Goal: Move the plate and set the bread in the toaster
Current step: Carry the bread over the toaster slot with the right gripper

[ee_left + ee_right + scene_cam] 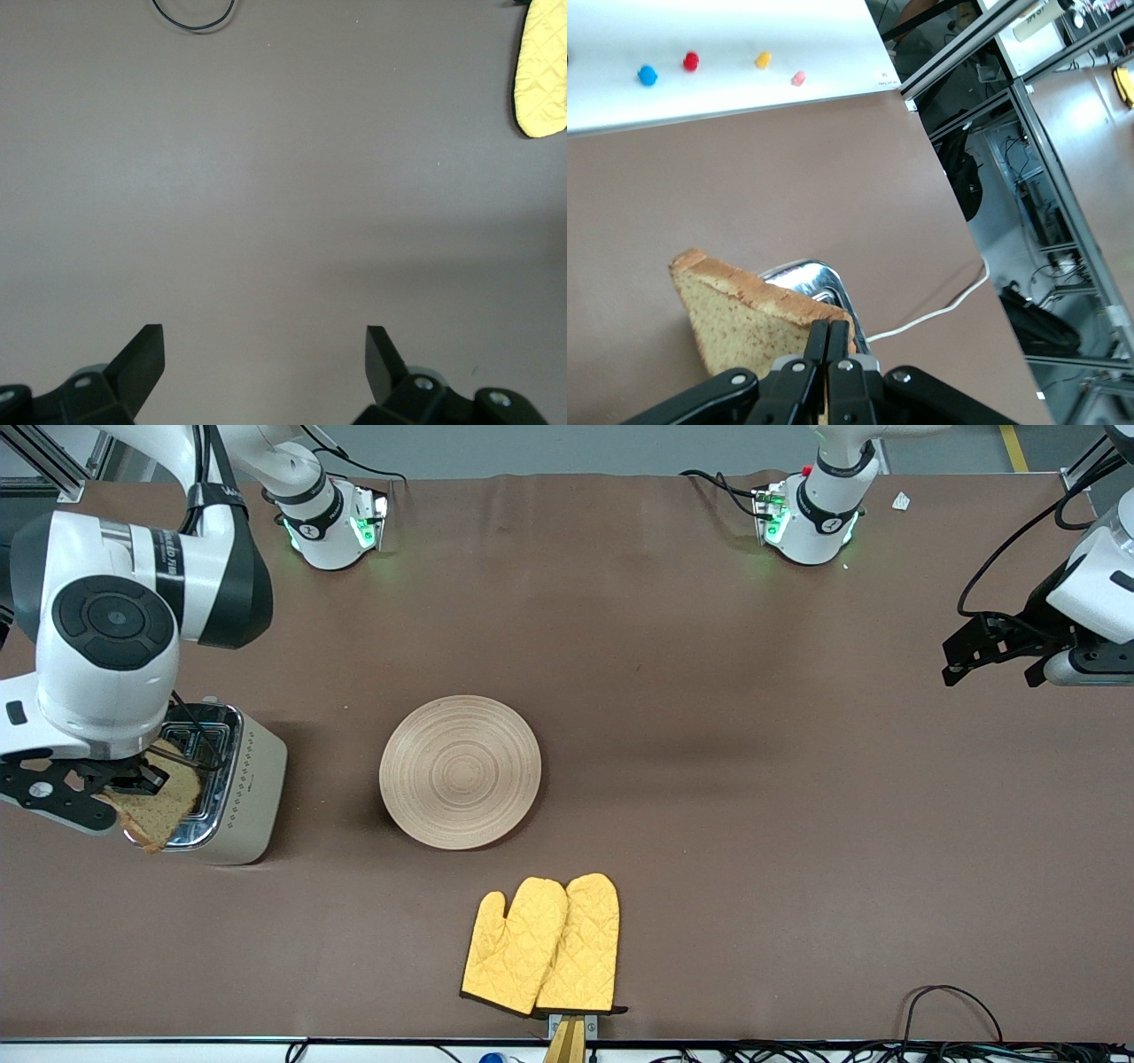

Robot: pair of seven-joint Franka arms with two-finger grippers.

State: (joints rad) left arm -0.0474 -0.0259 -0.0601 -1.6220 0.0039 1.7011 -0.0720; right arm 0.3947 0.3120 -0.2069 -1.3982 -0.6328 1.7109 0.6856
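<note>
Right gripper [133, 784], clamped on bread [159, 802], holds it tilted over toaster [235, 784] for slot alignment. Left gripper [992, 660] waits, fingers apart, over the table's left-arm end.

We see a dull brown table [709, 691] under everything. The plate [460, 771] is light tan wood marked with concentric rings. The toaster [239, 788], at the table's right-arm end, is cream-beige with a shiny chrome top and a small dotted pattern on its side; its cord [939, 312] is white. The bread [158, 804] is golden brown and speckled, with a darker crust. By the table edge nearest the front camera we see two bright yellow oven mitts [542, 946], quilted in a diamond pattern with dark trim. Both arms are white with black joints, and the left gripper [264, 361] and right gripper [827, 354] are black.
</note>
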